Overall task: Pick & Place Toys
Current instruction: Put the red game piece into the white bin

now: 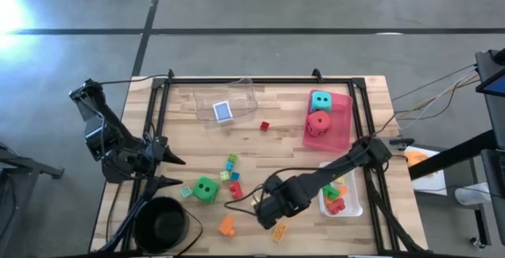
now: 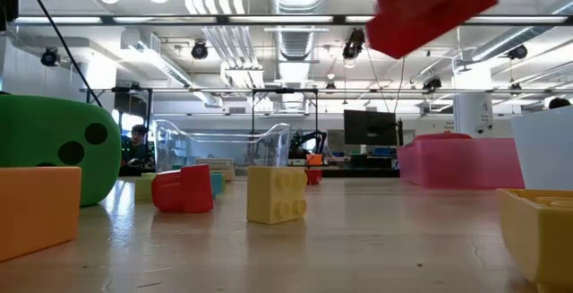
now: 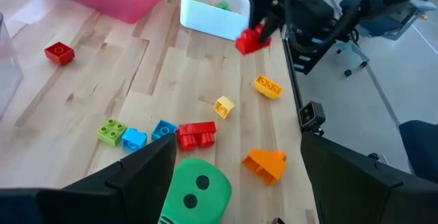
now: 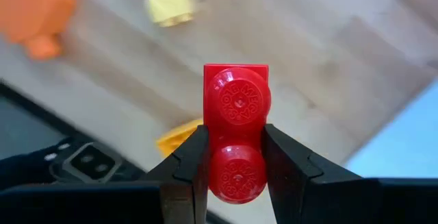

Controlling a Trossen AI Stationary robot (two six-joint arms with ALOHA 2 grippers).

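My right gripper (image 1: 268, 207) hangs over the table's near middle, shut on a red two-stud brick (image 4: 236, 107), which also shows high up in the low view (image 2: 430, 6). Loose bricks lie below: red (image 3: 196, 134), yellow (image 3: 223, 106), orange (image 3: 265, 164), yellow-orange (image 3: 268, 85), green (image 3: 111, 131) and blue (image 3: 163, 129). A green die (image 1: 206, 188) rests on the wood. A teal die (image 1: 321, 100) and a red die (image 1: 319, 122) sit in the pink tray (image 1: 343, 136). My left gripper (image 3: 236, 161) waits open at the left edge. My right gripper pinches the red brick between its two fingers, which press on the two long sides at one stud's end (image 4: 236, 172). The fingers point down from above and lie across the brick. The brick is lifted clear of the table, studs toward the wrist, and shows tilted in the low view.
A clear tray (image 1: 237, 100) at the back holds a blue card box (image 1: 223, 111). A white tray (image 1: 353, 207) with bricks stands at the near right, a black bowl (image 1: 162, 222) at the near left. A small red brick (image 1: 264, 125) lies mid-table.
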